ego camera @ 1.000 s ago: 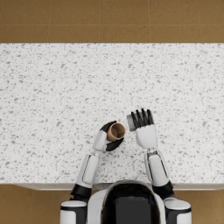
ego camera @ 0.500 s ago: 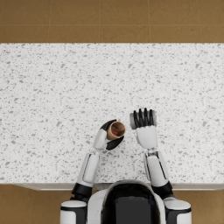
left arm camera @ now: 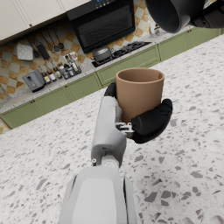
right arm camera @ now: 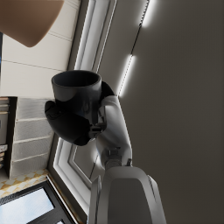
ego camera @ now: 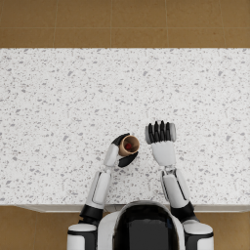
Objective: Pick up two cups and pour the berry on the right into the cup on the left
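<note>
A tan cup (ego camera: pixel 129 145) is being held upright by the left robot hand (ego camera: pixel 123 151), above the near part of the speckled tabletop (ego camera: pixel 63 97). In the left wrist view this cup (left arm camera: pixel 139 92) is being shown as a smooth, matte, slightly tapered cylinder with a plain round rim, and the dark fingers (left arm camera: pixel 151 122) are being wrapped around its lower half. From the head view a small red berry (ego camera: pixel 128 145) is being seen inside its round mouth.

A dark grey cup (right arm camera: pixel 78 95) is being gripped by the right robot hand (right arm camera: pixel 72 120), whose black fingers are being closed around its wall. This cup is being shown as smooth, faintly glossy and cylindrical, with a thick rounded lip. In the head view it is being tipped on its side toward the tan cup, and its grey body is being seen between the fingers of the right robot hand (ego camera: pixel 161 139); the two cups are being kept just beside each other, not touching. In the left wrist view its open mouth (left arm camera: pixel 168 15) is being turned toward the tan cup.

The tabletop is being shown as white stone flecked with grey and black chips.
</note>
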